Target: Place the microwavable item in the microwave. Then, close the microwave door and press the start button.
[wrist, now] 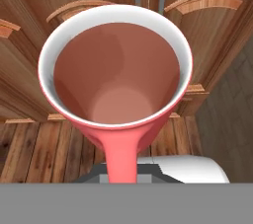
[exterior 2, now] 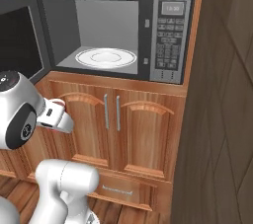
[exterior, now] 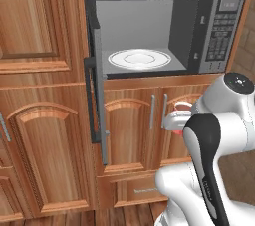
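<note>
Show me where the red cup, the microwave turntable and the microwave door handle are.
red cup (wrist: 116, 75), hand view, on its inner wall.
turntable (exterior: 140, 59), left base view, on the plate's centre.
door handle (exterior: 90, 100), left base view, on the dark bar's middle.

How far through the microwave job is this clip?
Done: the red cup is held by the tool, below the microwave. In hand: carrying it toward the bare turntable. Left: set the cup inside, shut the open door, press start on the keypad.
</note>
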